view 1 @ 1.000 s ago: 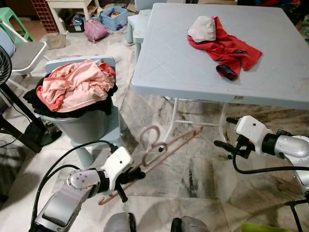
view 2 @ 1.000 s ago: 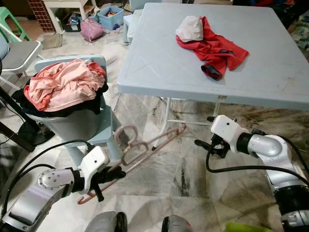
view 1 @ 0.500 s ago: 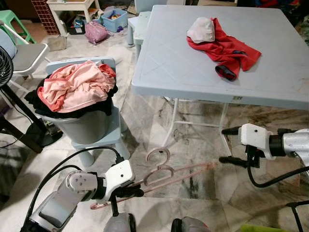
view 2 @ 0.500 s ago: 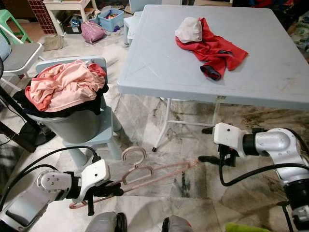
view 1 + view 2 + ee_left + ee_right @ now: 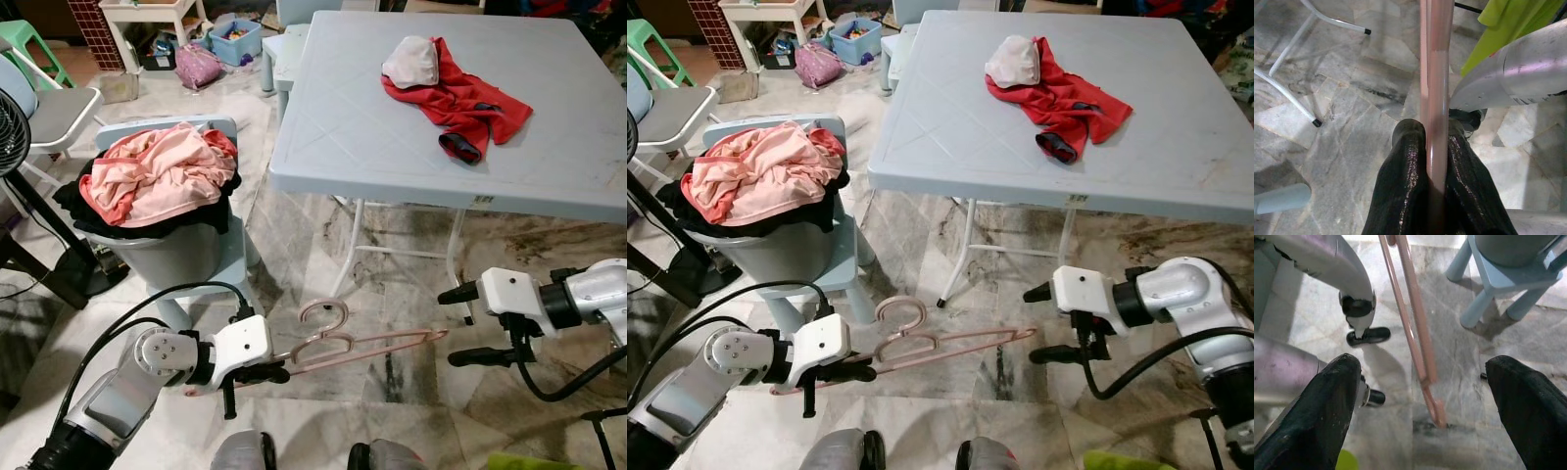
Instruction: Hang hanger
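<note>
A pink plastic hanger lies level well above the marble floor, hook [image 5: 324, 313] pointing up. My left gripper [image 5: 251, 376] is shut on its near end, and in the left wrist view both black fingers [image 5: 1406, 186] pinch the pink bar [image 5: 1435, 93]. My right gripper [image 5: 468, 325] is open by the hanger's far tip, one finger above and one below it. In the right wrist view that tip [image 5: 1436, 417] lies between the spread fingers [image 5: 1327, 406] without touching them.
A grey folding table [image 5: 392, 157] stands ahead with a red garment [image 5: 460, 98] on it; its white legs [image 5: 348, 255] are just behind the hanger. At the left, a bin of pink laundry [image 5: 157, 174] sits on a light blue stool beside a fan stand [image 5: 39, 245].
The left gripper has swung the hanger down from a slant toward the table legs to level, pointing right. The open right gripper has moved level, to the hanger's far tip.
</note>
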Robot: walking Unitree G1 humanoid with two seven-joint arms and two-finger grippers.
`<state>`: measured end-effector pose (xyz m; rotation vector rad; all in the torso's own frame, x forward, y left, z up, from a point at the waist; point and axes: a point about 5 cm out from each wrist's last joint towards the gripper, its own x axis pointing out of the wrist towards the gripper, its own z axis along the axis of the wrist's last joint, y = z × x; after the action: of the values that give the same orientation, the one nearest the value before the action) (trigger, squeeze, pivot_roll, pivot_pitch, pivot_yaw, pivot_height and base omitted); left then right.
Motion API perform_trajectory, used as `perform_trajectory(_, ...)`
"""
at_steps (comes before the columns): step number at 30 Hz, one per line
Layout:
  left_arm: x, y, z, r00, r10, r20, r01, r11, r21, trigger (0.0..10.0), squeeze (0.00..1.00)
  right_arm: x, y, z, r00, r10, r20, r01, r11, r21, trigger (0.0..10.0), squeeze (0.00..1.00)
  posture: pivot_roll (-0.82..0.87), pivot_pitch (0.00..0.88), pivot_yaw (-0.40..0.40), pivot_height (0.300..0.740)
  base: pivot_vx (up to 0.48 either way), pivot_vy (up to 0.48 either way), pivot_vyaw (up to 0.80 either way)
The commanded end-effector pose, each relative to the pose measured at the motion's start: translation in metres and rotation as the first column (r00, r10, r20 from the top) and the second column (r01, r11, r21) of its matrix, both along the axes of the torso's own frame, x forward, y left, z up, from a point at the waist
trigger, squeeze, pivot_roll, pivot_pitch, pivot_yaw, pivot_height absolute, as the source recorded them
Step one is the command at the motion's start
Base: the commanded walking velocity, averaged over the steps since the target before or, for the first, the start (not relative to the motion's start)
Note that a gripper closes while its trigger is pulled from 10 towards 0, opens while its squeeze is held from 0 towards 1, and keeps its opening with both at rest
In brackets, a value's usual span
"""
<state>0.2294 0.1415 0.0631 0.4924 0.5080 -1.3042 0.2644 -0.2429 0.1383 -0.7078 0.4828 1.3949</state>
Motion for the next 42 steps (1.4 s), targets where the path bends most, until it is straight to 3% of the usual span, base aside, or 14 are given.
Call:
perform_trajectory(1,0.003,-0.001,0.001,1.0,-0.019,0.015,0.019,1.0,0.007,10.0,0.0,0.0,0.007,-0.001,1.0,0.025,0.003,-0.025,1.0,-0.006,10.0,0.0,-0.03,0.081,0.029,0.74,0.0,0.0,0.0)
perform_trajectory(6,0.007,-0.009,0.0,0.999,-0.044,0.032,0.044,0.999,-0.004,10.0,0.0,-0.003,0.014,-0.017,1.0,0.027,-0.001,-0.027,0.999,-0.04,10.0,0.0,-0.04,0.083,0.037,0.74,0.0,0.0,0.0)
perform_trajectory(7,0.008,-0.012,-0.001,0.998,-0.055,0.04,0.055,0.998,-0.006,10.0,0.0,-0.004,0.016,-0.02,1.0,0.021,-0.001,-0.021,0.999,-0.048,6.1,0.0,-0.04,0.084,0.038,0.74,0.0,0.0,0.0)
perform_trajectory(9,0.009,-0.013,-0.002,0.997,-0.058,0.046,0.058,0.998,-0.008,10.0,0.0,-0.003,0.017,-0.022,1.0,0.017,0.008,-0.016,0.998,-0.061,6.1,0.0,-0.04,0.085,0.041,0.74,0.0,0.0,0.0)
perform_trajectory(10,0.009,-0.014,-0.002,0.997,-0.062,0.047,0.062,0.998,-0.008,10.0,0.0,-0.003,0.017,-0.024,1.0,0.013,0.015,-0.012,0.998,-0.068,3.6,0.0,-0.04,0.085,0.041,0.74,0.0,0.0,0.0)
perform_trajectory(12,0.01,-0.014,-0.003,0.997,-0.066,0.048,0.067,0.998,-0.008,10.0,0.0,-0.003,0.018,-0.026,1.0,0.01,0.02,-0.009,0.997,-0.074,3.6,0.0,-0.04,0.085,0.041,0.74,0.0,0.0,0.0)
perform_trajectory(13,0.011,-0.015,-0.003,0.996,-0.068,0.051,0.068,0.998,-0.01,10.0,0.0,-0.002,0.018,-0.028,0.999,0.003,0.034,0.0,0.997,-0.083,0.0,0.0,-0.05,0.087,0.044,0.74,0.0,0.0,0.0)
perform_trajectory(22,0.019,-0.025,-0.001,0.989,-0.08,0.121,0.085,0.996,-0.032,10.0,0.0,-0.006,0.023,-0.042,0.999,-0.013,0.052,0.019,0.995,-0.103,0.0,0.0,-0.05,0.087,0.055,0.74,0.0,0.0,0.0)
perform_trajectory(31,0.034,-0.033,0.0,0.969,-0.079,0.236,0.092,0.995,-0.048,10.0,0.0,0.012,0.012,-0.033,0.99,-0.049,0.135,0.069,0.986,-0.154,0.0,0.0,-0.05,0.087,0.058,0.74,0.0,0.0,0.0)
perform_trajectory(42,0.032,-0.035,-0.009,0.968,-0.107,0.226,0.12,0.992,-0.045,10.0,0.0,0.021,0.007,-0.024,0.981,-0.07,0.182,0.099,0.983,-0.158,0.0,0.0,-0.05,0.087,0.065,0.74,0.0,0.0,0.0)
